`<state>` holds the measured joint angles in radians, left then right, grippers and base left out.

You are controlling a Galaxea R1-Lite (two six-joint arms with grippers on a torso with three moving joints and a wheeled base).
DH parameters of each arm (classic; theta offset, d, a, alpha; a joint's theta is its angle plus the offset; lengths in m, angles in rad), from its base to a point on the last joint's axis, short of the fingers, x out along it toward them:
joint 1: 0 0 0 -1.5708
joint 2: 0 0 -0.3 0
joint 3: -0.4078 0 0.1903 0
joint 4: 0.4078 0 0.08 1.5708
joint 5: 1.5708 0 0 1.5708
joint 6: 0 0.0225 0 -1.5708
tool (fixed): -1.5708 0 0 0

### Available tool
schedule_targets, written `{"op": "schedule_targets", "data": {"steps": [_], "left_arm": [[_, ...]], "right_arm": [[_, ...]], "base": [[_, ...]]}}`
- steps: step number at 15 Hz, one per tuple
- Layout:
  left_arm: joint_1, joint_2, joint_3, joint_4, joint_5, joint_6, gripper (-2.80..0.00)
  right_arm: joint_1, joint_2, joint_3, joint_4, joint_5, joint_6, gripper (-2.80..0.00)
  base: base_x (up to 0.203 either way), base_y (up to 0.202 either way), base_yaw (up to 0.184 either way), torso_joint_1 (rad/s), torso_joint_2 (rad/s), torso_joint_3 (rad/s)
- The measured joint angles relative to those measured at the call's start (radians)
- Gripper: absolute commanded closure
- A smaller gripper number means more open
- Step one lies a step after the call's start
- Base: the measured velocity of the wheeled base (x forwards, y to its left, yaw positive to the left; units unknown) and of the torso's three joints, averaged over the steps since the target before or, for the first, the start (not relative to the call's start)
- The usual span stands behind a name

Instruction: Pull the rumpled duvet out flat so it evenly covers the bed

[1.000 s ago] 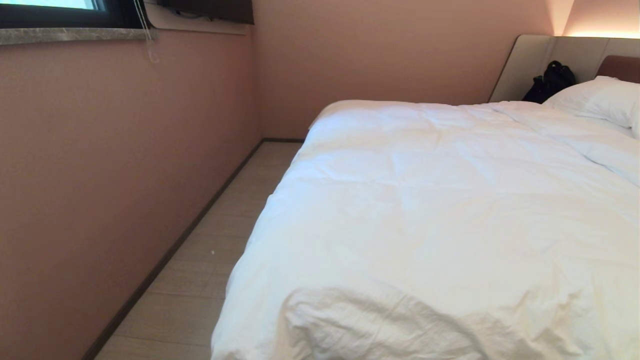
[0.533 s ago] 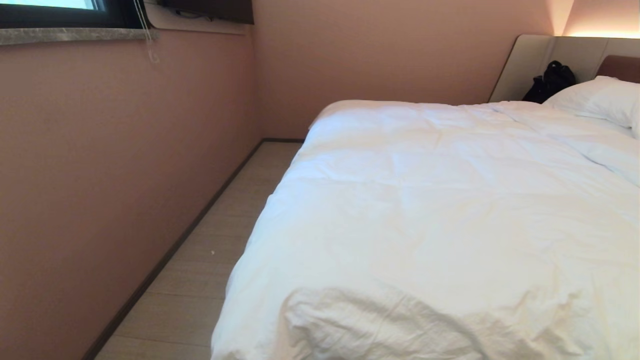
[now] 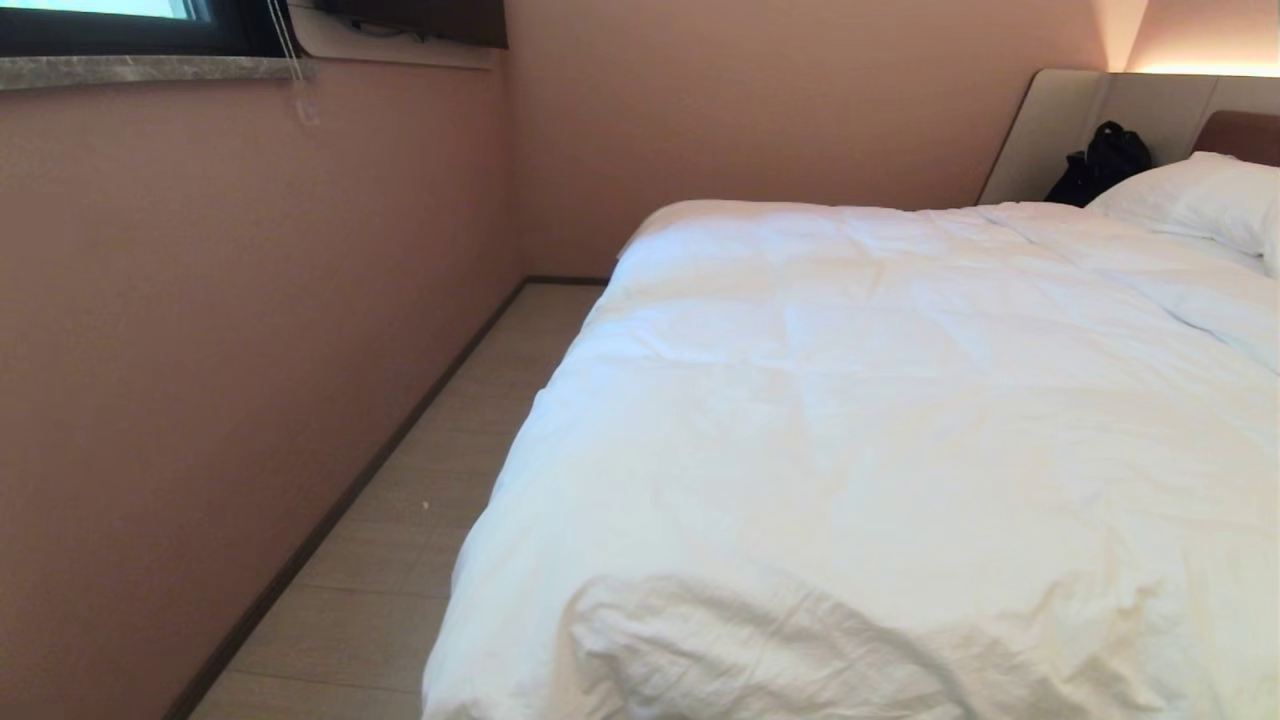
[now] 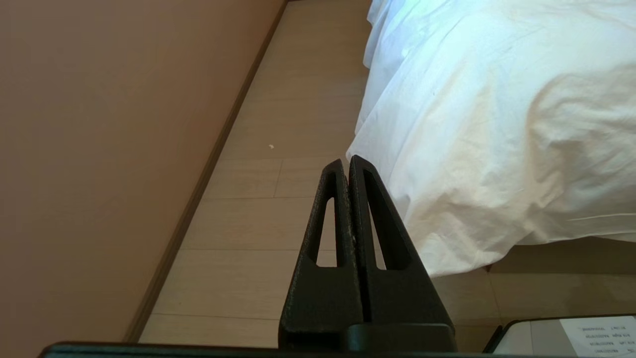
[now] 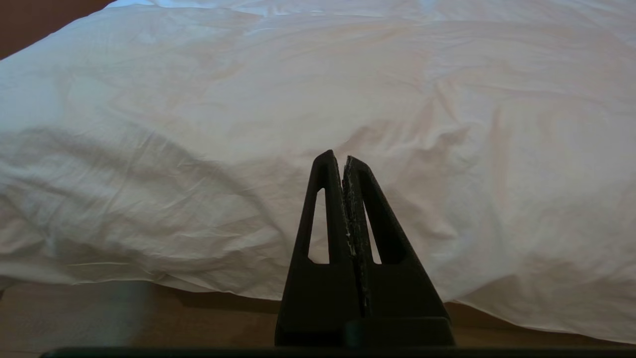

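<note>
On my head feed, the far left is a dusty-pink wall [image 3: 200, 350] with a dark-framed window [image 3: 110, 25] in the upper left corner. Next comes a strip of pale wood-plank floor [image 3: 420, 520] running along a dark skirting board. From the centre to the right edge I see the rumpled duvet [image 3: 880, 440], a thick white puffy cover with soft creases, spread over the bed [image 3: 1060, 125] and hanging past its near-left corner at the bottom of the frame. In the upper right sit a black bag [image 3: 1100, 160] against the beige padded headboard and a white pillow [image 3: 1200, 195].

Neither arm shows on that feed. On the left wrist feed, my left gripper [image 4: 347, 164], black with slotted fingers, is closed on nothing, over the floor just beside the duvet's hanging corner. On the right wrist feed, my right gripper [image 5: 343, 160] is likewise pressed together and empty, facing the duvet's draped edge.
</note>
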<state>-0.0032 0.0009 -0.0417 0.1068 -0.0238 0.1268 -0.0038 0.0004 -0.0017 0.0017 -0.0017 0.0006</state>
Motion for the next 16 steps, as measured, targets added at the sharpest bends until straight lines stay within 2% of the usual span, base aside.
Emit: {"op": "schedule_targets", "data": {"steps": [11, 16], "left_arm": [[0.000, 0.000, 0.001, -0.001, 0.001, 0.000, 0.00], [-0.001, 0.000, 0.001, 0.000, 0.000, 0.000, 0.00]], "right_arm": [[0.001, 0.000, 0.000, 0.000, 0.000, 0.000, 0.00], [0.000, 0.000, 0.000, 0.000, 0.000, 0.000, 0.00]], "base": [[0.000, 0.000, 0.000, 0.000, 0.00, 0.000], [-0.001, 0.147, -0.005, 0.002, 0.00, 0.002]]}}
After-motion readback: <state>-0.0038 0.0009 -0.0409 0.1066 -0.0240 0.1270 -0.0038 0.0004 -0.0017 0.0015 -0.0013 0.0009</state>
